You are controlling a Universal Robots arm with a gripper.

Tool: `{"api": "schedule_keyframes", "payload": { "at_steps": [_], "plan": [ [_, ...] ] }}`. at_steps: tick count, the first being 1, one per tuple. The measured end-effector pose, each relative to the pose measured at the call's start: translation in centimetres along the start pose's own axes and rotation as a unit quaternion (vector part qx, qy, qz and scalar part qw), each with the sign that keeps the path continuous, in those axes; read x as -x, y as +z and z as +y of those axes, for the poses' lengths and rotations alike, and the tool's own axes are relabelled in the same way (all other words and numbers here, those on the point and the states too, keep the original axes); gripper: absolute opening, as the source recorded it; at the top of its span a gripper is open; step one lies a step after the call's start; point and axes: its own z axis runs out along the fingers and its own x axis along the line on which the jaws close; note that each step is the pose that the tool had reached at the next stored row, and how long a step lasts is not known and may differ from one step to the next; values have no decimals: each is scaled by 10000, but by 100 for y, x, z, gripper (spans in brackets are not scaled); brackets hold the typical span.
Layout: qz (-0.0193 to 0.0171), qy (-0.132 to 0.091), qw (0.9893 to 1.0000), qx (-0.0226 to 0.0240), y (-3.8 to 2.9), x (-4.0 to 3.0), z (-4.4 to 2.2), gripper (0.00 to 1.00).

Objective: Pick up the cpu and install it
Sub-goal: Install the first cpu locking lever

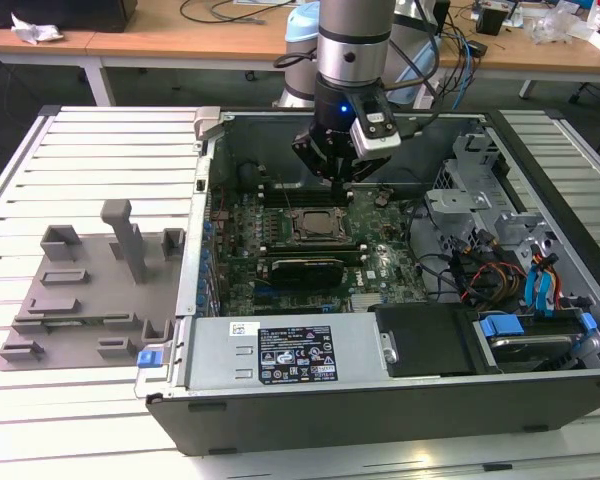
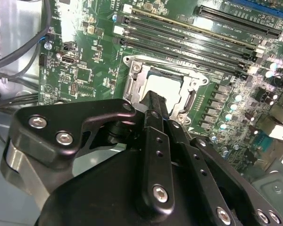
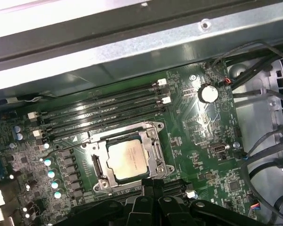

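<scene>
cpu: it's sitting flat in the socket (image 3: 127, 162) on the board, pale metal top showing in both wrist views (image 3: 127, 159), lower centre of the first wrist frame and just above centre in the second (image 2: 156, 87).

socket: the metal frame is wrapping around the chip on all sides; in the exterior view it's sitting mid-frame (image 1: 315, 225), inside the open case (image 1: 400, 400).

gripper: it's hanging over the board at upper centre of the exterior frame (image 1: 335, 175), fingers pulled together to a narrow tip and carrying nothing as far as I can see. In the second wrist view the black fingers (image 2: 155, 117) are coming to a point right at the chip's near edge.

key relation: the cpu is lying below the fingertips and a touch toward the bottom of the exterior frame. Whether the tips are touching the chip or just hovering, can't tell.

axis: chip is square, so no real long axis; its edges are running parallel to the RAM slots (image 3: 104, 113) beside the socket.

tray: grey one is sitting outside the case, left of the exterior frame (image 1: 90, 290), well apart from the gripper.

progress: my guess, the chip looks seated already.
</scene>
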Motion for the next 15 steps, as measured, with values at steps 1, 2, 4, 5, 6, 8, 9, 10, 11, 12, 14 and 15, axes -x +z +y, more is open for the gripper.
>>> {"api": "schedule_keyframes", "payload": {
  "at_steps": [1,2,4,5,6,8,9,10,11,12,14,15],
  "plan": [
    [-2,-22,10000,1,0,0,0,11],
    [-3,-33,10000,1,0,0,0,11],
    [-4,-52,10000,2,0,0,0,11],
    [-5,-61,10000,2,0,0,0,11],
    [-5,-74,10000,3,0,0,0,11],
    [-7,-97,10000,4,0,0,0,11],
    [-8,-117,9999,5,0,0,0,11],
    [-9,-131,9999,5,0,0,0,11],
    [-11,-153,9999,6,0,0,0,11],
    [-11,-160,9999,7,0,0,0,11],
    [-13,-186,9998,8,0,0,0,11],
    [-14,-198,9998,9,0,0,0,11]
  ]
}}
